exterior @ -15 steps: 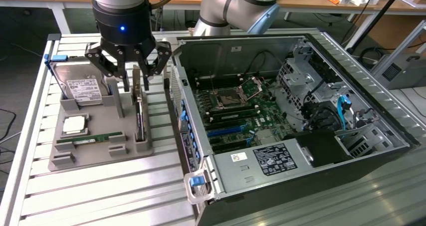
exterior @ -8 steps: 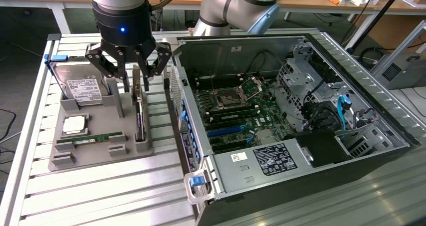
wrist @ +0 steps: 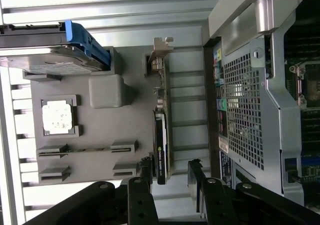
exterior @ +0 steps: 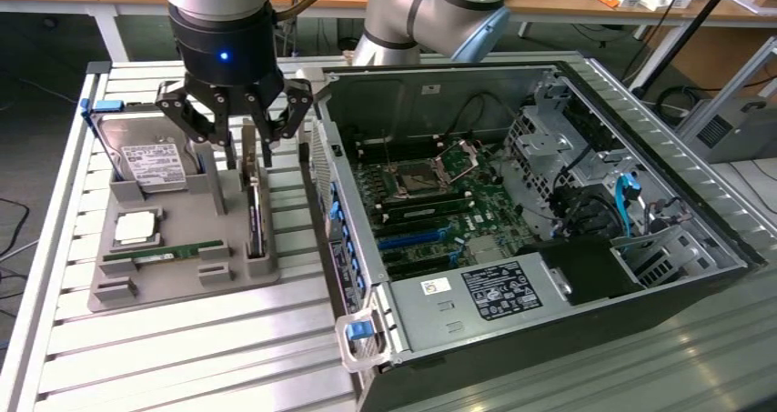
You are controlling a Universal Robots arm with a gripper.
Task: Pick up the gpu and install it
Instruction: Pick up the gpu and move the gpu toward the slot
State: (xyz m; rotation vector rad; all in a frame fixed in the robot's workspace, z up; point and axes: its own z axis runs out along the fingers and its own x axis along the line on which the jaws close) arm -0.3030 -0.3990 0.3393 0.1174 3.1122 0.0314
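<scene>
The gpu (exterior: 255, 214) is a thin dark card standing on edge in a slot of the grey holder (exterior: 182, 280), on the exterior view's left of the open computer case (exterior: 510, 203). My gripper (exterior: 247, 137) hangs just above the card's nearer part, open, with one finger on each side of it. In the wrist view the gpu (wrist: 161, 130) runs away from the gripper (wrist: 169, 166), its silvery bracket (wrist: 160, 52) at the far end. The near end of the card lies between the two black fingertips (wrist: 145, 166), with a gap on each side.
The holder also carries a silver hard drive (exterior: 152, 162) in a blue caddy, a CPU (exterior: 136, 227) and a green memory stick (exterior: 164, 251). Inside the case lies the motherboard with blue slots (exterior: 407, 241). The case wall stands close beside the gpu.
</scene>
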